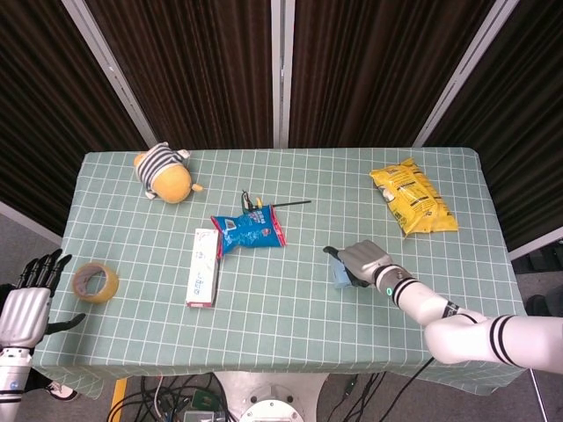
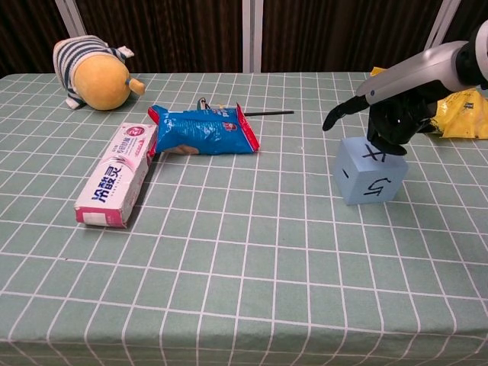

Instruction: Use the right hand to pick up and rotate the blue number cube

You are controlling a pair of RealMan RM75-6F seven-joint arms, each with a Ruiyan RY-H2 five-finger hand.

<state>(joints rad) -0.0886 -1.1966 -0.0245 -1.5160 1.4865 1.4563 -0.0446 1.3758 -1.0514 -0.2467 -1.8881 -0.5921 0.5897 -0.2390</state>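
Observation:
The light blue number cube (image 2: 368, 172) stands on the green checked tablecloth at the right, with black marks showing on its top and front faces. In the head view the blue cube (image 1: 339, 275) is mostly hidden under my right hand (image 1: 365, 261). My right hand (image 2: 390, 113) hovers over the cube's far top edge. Its fingertips (image 2: 383, 145) touch the top face, and the thumb sticks out to the left, off the cube. My left hand (image 1: 24, 309) hangs beside the table's left edge with its fingers spread, holding nothing.
A blue snack bag (image 2: 202, 131) and a toothpaste box (image 2: 118, 174) lie left of the cube. A striped plush toy (image 2: 95, 76) sits at the far left, a yellow bag (image 1: 412, 200) at the far right. A tape roll (image 1: 95, 281) lies near the left edge.

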